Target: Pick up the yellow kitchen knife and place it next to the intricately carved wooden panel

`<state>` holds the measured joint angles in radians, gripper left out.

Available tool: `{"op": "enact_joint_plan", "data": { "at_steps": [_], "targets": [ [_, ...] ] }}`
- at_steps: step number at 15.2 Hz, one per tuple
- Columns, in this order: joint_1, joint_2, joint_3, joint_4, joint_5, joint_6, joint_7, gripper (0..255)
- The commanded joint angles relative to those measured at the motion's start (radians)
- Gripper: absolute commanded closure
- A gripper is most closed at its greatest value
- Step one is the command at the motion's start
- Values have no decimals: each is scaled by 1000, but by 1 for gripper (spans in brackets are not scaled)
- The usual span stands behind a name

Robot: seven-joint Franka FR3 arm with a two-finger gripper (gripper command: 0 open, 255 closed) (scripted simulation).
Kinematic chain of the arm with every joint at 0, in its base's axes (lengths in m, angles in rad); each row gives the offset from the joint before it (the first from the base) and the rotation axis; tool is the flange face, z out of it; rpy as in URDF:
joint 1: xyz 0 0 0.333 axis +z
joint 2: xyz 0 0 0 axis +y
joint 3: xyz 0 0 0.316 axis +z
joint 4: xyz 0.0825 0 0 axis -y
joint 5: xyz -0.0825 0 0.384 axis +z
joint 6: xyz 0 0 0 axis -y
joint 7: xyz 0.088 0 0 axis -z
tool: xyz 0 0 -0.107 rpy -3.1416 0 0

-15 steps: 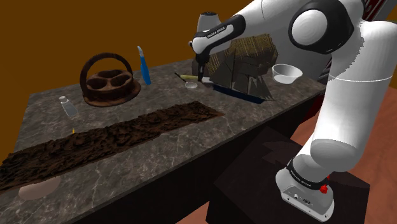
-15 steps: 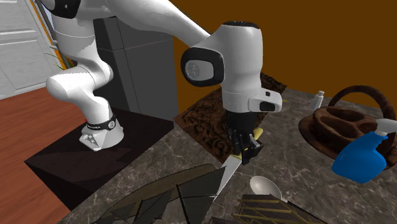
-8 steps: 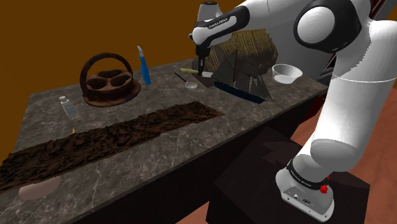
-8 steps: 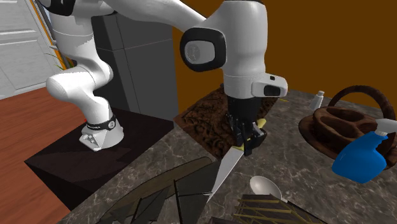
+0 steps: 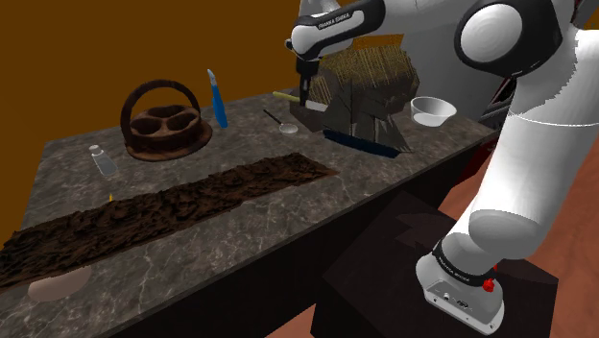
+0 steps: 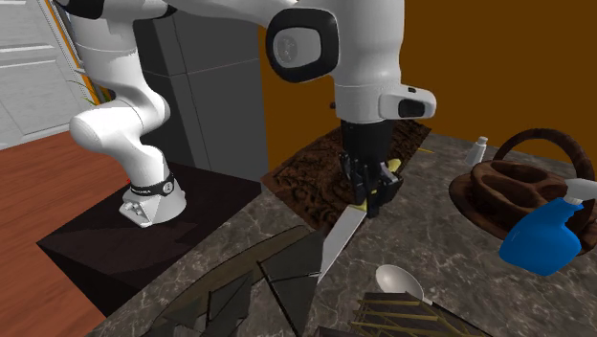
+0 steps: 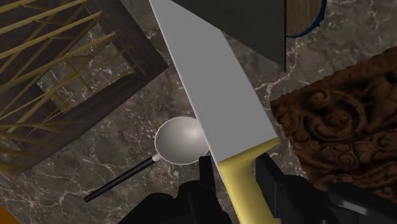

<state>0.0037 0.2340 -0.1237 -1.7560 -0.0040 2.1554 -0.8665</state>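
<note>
One step of two looks done: fingers (image 7: 267,177) clamp the yellow handle of the knife (image 7: 216,95), held above the surface (image 5: 288,206) at the shoulder view's top centre. Remaining: carry it to the carved panel (image 5: 163,211) and set it down beside.

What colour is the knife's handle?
Yellow; the knife handle shows best in the wrist view.

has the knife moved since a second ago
Yes. The knife, clasped in the gripper, has gone up: in the second exterior view its yellow handle now sits farther above the spoon than before.
</note>
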Motion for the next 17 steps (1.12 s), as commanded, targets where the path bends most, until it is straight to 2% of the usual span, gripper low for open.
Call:
{"op": "enact_joint_plan", "data": {
  "at_steps": [1, 9, 17],
  "targets": [
    [13, -58, 3, -73, -12, 15, 20, 255],
    [66, -339, 44, -420, -69, 76, 142, 255],
    [107, -610, 121, -691, -83, 70, 269, 255]
  ]
}}
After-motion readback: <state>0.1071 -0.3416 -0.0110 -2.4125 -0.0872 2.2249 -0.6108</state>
